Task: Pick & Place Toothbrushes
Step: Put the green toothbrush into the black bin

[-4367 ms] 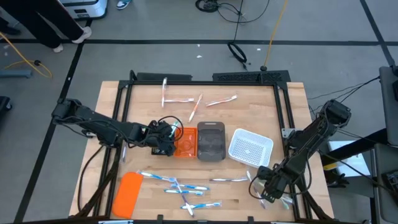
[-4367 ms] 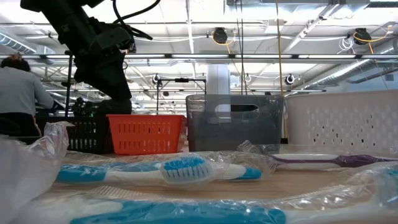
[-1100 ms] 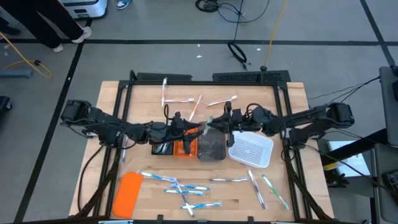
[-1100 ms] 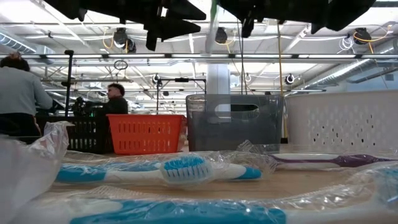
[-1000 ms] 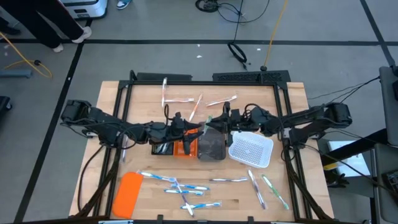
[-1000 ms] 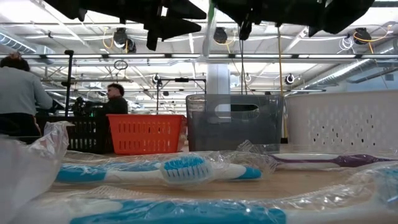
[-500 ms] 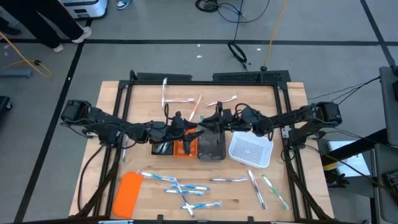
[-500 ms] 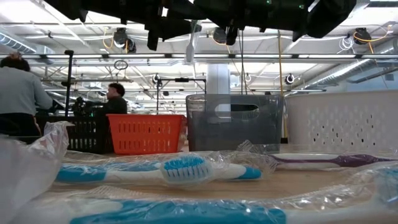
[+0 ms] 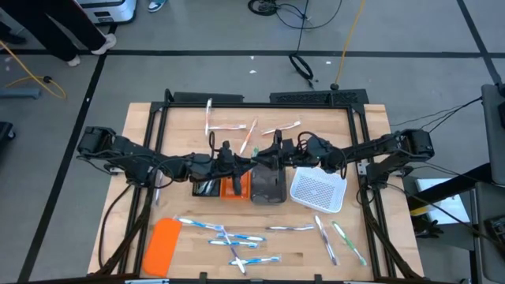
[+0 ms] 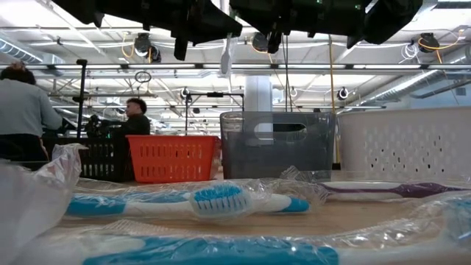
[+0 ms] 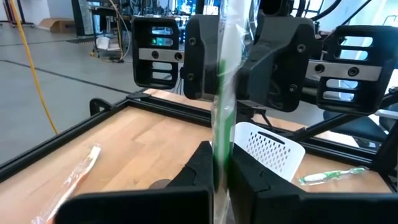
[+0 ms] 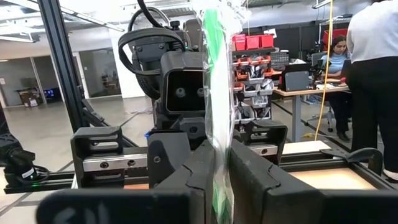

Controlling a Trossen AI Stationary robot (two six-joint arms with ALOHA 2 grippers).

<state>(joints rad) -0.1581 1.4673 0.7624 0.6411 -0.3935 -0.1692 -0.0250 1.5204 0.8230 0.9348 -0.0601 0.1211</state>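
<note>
A green-white toothbrush (image 11: 221,93) in clear wrap stands upright in the air above the orange tray (image 9: 235,186) and the grey tray (image 9: 268,185). My left gripper (image 9: 243,162) and my right gripper (image 9: 263,158) meet there nose to nose, the left shut on the toothbrush, the right starting to open. In the low view its pale lower end (image 10: 226,59) hangs below the two dark hands. More wrapped toothbrushes lie on the table: pink-white ones (image 9: 229,127) at the far side, blue-white ones (image 9: 225,233) at the near edge, and others (image 9: 338,241) at the near right. My left gripper pinches the wrapped handle (image 11: 219,146) between its two fingers. The fingers lie level, coming from the table's left, across the toothbrush. It stands upright, clear of the trays. My right gripper has the same wrapped handle (image 12: 219,158) between its two fingers, level from the table's right and across it.
Black (image 9: 207,188), orange, grey and white (image 9: 318,190) trays stand in a row mid-table below the hands. A flat orange slab (image 9: 163,246) lies near left. A black frame (image 9: 260,99) borders the table. People (image 10: 22,118) are in the room behind.
My right gripper has carried the toothbrush a long way from the table's near right, up to my left gripper. My left gripper, open before, has shut on the toothbrush. The toothbrush is now upright and clear of the trays.
</note>
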